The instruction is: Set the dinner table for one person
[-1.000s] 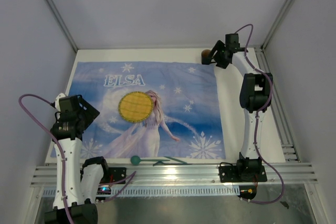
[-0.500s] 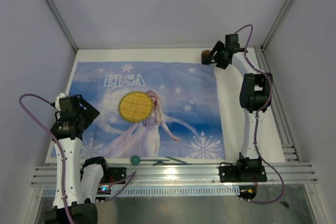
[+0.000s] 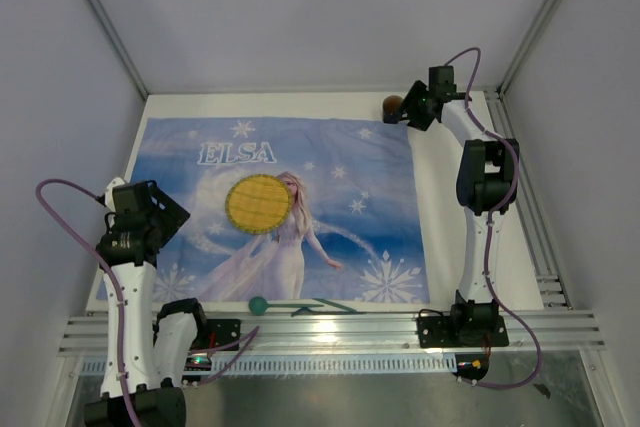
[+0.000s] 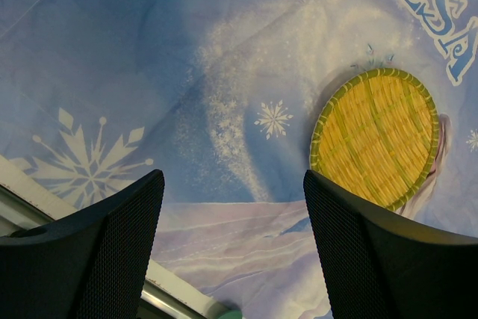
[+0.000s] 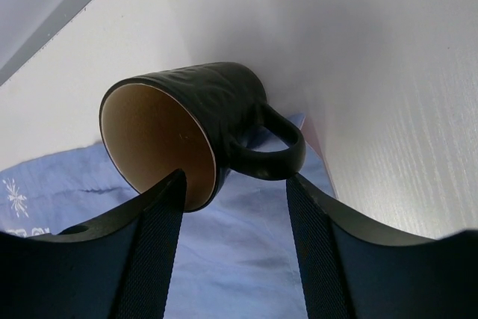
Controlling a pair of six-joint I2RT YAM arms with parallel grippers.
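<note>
Dinner table (image 3: 440, 209) unaltered; right gripper (image 3: 403, 110) a shade nearer mug (image 3: 392, 103)

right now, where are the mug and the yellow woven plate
mug (image 5: 224, 106), right wrist view, on its dark outer wall
yellow woven plate (image 4: 375, 138), left wrist view, on the middle of its weave

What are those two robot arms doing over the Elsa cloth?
They are setting the table for one person. The right gripper is out at the far right corner, its fingers open right by a dark mug that sits at the corner of the blue cloth; it has not grabbed the mug yet. The left gripper hangs open above the cloth's left side, holding nothing. A yellow woven plate lies in the middle of the cloth.
</note>
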